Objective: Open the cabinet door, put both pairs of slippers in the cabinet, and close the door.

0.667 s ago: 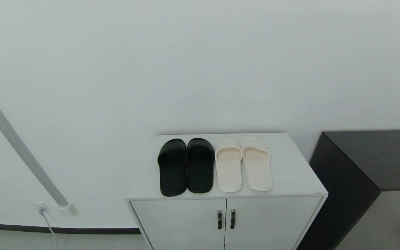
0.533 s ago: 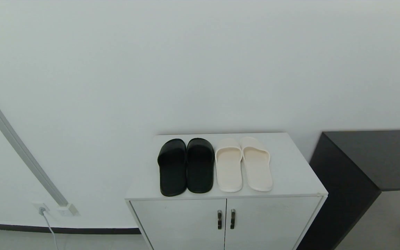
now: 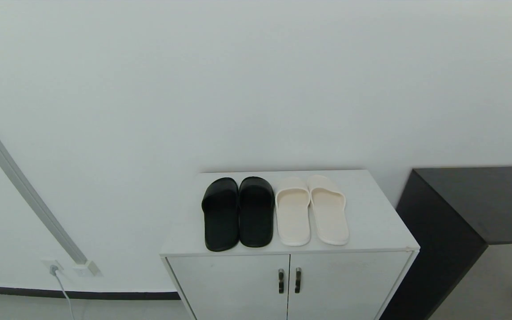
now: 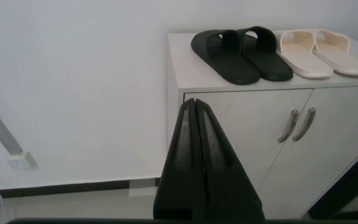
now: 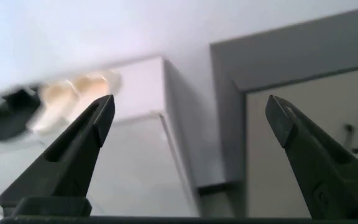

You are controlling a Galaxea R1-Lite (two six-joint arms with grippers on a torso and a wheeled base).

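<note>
The black pair and the cream pair of slippers were seen side by side on top of the cabinet, at the lower centre of the head view. Its doors were shut, so the opening step was judged not yet begun. The left gripper was pressed closed on nothing, and the right gripper was spread wide. A door handle would next need to be reached and grasped.

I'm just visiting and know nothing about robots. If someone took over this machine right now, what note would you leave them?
Left gripper: shut, empty, facing the cabinet.
Right gripper: open, empty.
Black slippers and white slippers: side by side on top of the cabinet.
Done: nothing yet; both doors are shut.
Left: open a door, put both pairs inside, close it.
</note>
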